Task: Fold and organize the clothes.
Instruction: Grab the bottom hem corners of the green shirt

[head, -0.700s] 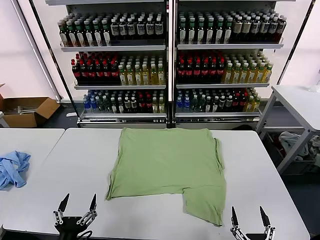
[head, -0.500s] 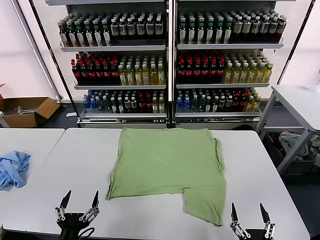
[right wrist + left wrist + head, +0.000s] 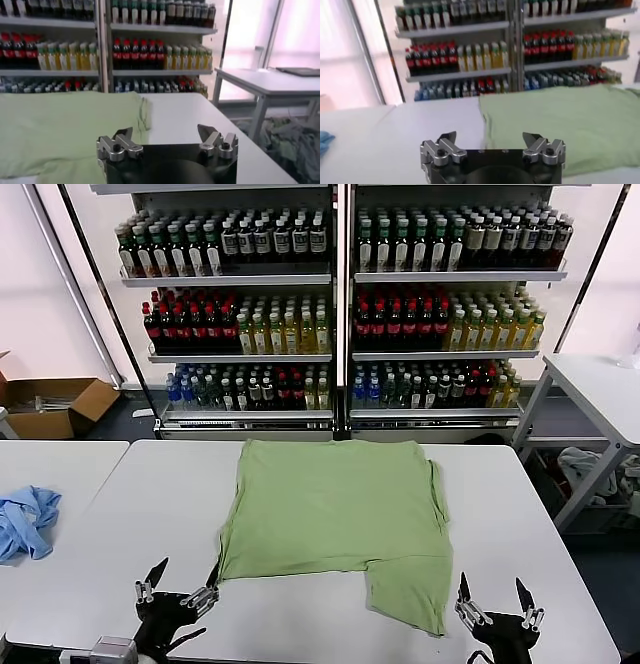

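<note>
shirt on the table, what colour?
Light green shirt, plain on the side showing; clearest in the head view.

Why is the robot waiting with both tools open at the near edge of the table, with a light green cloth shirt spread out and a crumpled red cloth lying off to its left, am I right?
Nearly. The crumpled cloth is light blue, not red, as the head view shows. The rest holds: the left tool and right tool are open near the table's near edge, and the light green cloth shirt lies spread out.
</note>
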